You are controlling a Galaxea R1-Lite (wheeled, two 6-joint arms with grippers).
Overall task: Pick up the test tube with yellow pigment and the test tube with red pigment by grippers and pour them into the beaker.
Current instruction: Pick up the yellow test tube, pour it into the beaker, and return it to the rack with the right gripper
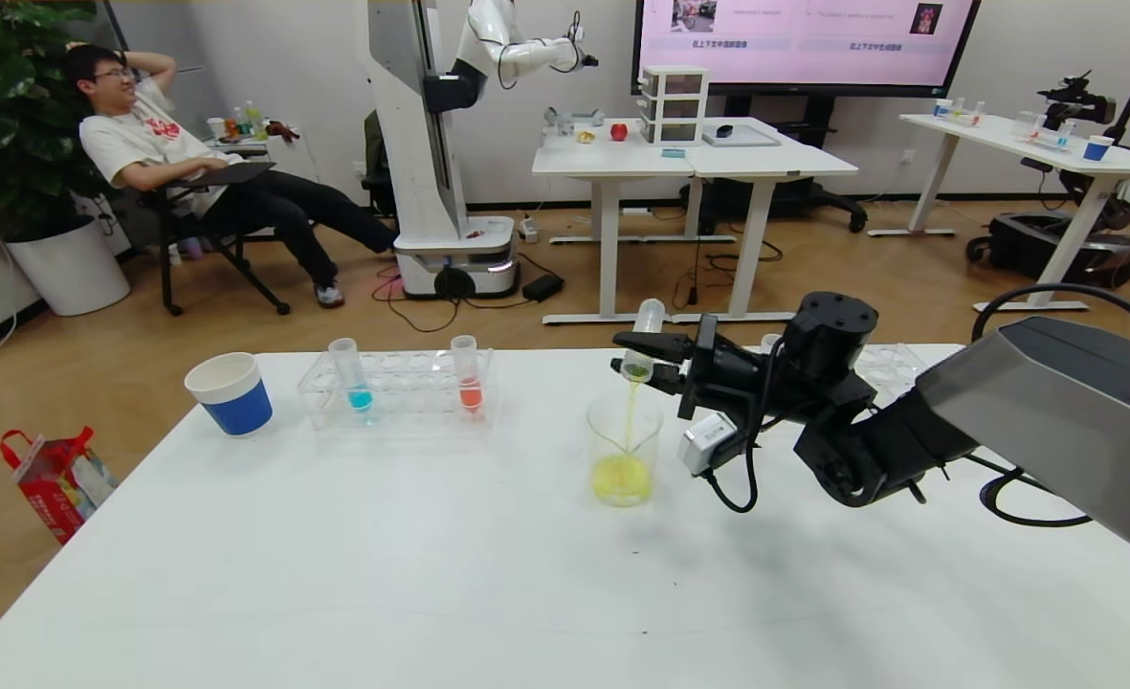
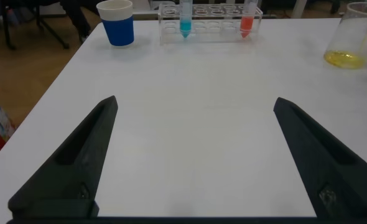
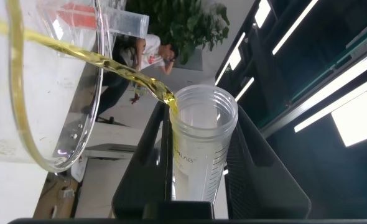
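My right gripper [image 1: 646, 368] is shut on the test tube with yellow pigment [image 1: 648, 319] and holds it tipped mouth-down over the beaker [image 1: 625, 450]. A thin yellow stream runs from the tube's mouth into the beaker, where yellow liquid pools at the bottom. In the right wrist view the tube [image 3: 199, 149] sits between the black fingers, and the stream passes over the beaker's rim [image 3: 95, 93]. The test tube with red pigment [image 1: 467, 379] stands upright in the clear rack [image 1: 402, 397]. My left gripper [image 2: 196, 102] is open and empty above bare table, away from the rack.
A tube with blue liquid [image 1: 354, 381] stands in the same rack. A blue paper cup [image 1: 230, 392] sits at the table's far left. A second clear rack [image 1: 885, 364] lies behind my right arm. The left wrist view also shows the beaker [image 2: 351, 37] and the red tube [image 2: 247, 23].
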